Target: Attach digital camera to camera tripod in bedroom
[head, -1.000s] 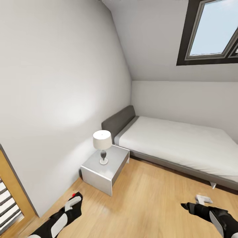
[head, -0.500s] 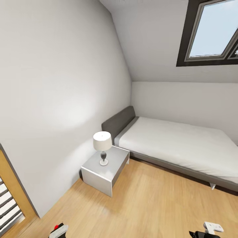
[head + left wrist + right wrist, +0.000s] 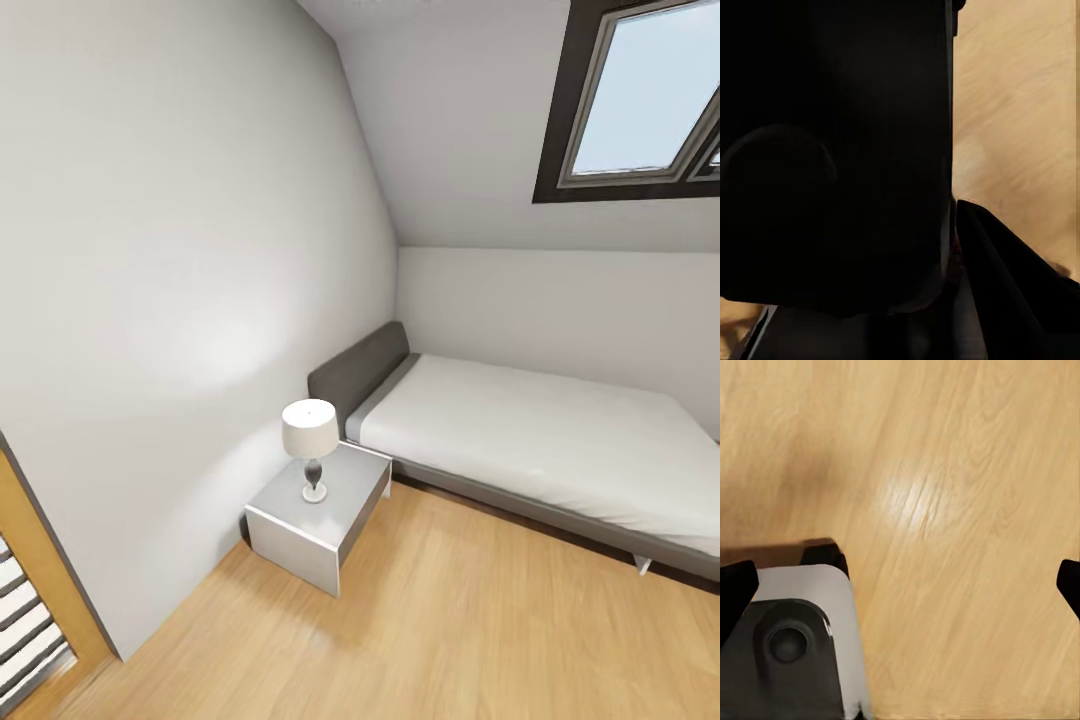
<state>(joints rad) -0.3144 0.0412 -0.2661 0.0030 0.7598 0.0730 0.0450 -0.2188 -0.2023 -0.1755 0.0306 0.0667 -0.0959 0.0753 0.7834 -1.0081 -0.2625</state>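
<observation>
Both your arms have dropped out of the head view's lower edge since earlier. Left gripper (image 3: pixel 945 285) pinches the digital camera (image 3: pixel 832 150), a dark blur at frame left. Right gripper (image 3: pixel 900 581) is spread over wood floor (image 3: pixel 960 472). Bed (image 3: pixel 540 440) is cut off right.
</observation>
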